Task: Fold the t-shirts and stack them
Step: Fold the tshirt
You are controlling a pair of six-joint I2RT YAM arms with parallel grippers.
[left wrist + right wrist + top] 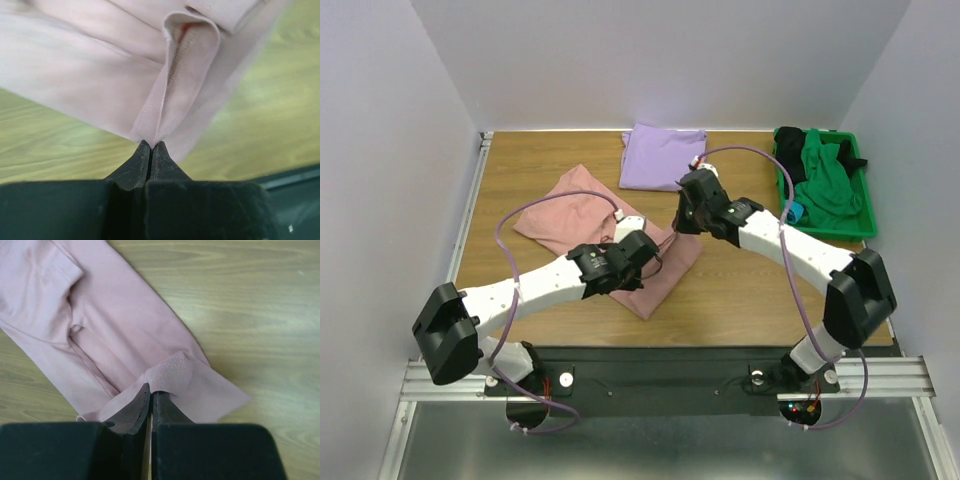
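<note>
My left gripper (151, 146) is pinched tight on a stitched hem fold of the dusty-pink t-shirt (75, 60). The cloth rises from the closed tips in a soft, rounded loop. My right gripper (151, 389) is clamped the same way on a ribbed band at another edge of that shirt.

The shirt is thin, matte jersey. It lies partly folded as a long slanted shape, left of centre on the wood-grain table (750, 290). From above, both wrists hang over its near-right part and hide the fingertips and the cloth they hold.

Just beyond it, at the far edge of the table, a plain lavender t-shirt (662, 155) lies folded in a rough rectangle. The right arm covers its near-right corner.

At the far right sits a green plastic bin (868, 222). It holds a crumpled green garment (828, 180), some black cloth (790, 152) and a small scrap of blue (797, 212). I cannot tell what kinds of garments these are.
</note>
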